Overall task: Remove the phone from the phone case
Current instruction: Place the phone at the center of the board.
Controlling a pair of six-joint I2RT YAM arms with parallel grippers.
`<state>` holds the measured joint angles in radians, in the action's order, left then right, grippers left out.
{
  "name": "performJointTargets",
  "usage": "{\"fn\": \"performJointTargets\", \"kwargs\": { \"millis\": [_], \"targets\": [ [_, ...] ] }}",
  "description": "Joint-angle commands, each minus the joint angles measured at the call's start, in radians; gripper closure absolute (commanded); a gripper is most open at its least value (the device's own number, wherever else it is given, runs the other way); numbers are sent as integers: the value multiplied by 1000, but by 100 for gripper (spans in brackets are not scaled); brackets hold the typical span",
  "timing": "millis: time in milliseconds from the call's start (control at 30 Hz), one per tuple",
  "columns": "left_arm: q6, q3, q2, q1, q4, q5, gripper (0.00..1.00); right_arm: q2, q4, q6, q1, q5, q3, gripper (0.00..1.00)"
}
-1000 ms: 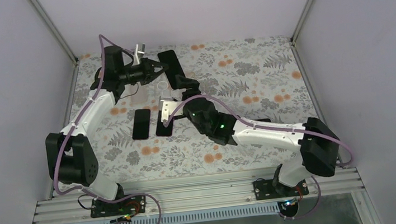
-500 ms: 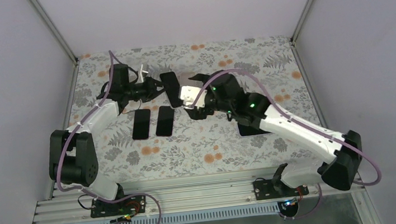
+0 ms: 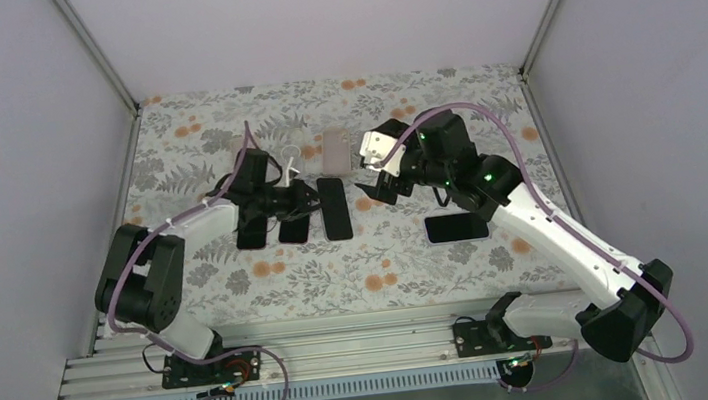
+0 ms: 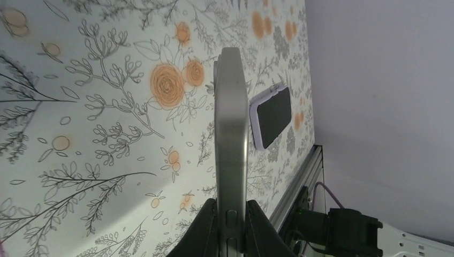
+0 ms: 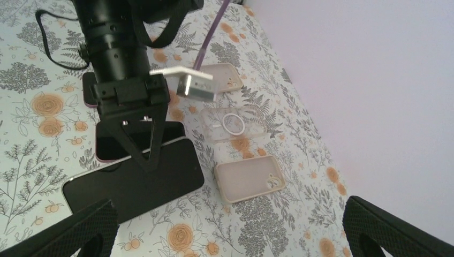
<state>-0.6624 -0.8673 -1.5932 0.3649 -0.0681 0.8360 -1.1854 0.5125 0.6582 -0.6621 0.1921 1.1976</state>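
My left gripper is shut on the long side of a bare black phone with a grey metal edge. It holds the phone flat and low over the floral table, one finger above and one below. A second phone in a pale lavender case lies flat on the table to the right, apart from both grippers. My right gripper hovers open and empty to the right of the held phone, above an empty beige case.
Two dark phones lie side by side left of the held one; one has a pink edge. A clear case and another beige case lie behind. The metal rail bounds the near edge.
The left arm has carried the phone from the back of the table down beside the row of phones. The right arm has swung away to the right and back, staying open.
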Motion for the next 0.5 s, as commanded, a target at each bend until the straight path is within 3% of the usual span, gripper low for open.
{"fn": "performJointTargets", "kwargs": {
  "millis": [0, 467],
  "targets": [
    [21, -42, -62, 22, 59, -1, 98, 25, 16, -44, 26, 66, 1, 1],
    [20, -144, -264, 46, 30, -13, 98, 24, 24, -56, 45, 93, -1, 1]
  ]
}}
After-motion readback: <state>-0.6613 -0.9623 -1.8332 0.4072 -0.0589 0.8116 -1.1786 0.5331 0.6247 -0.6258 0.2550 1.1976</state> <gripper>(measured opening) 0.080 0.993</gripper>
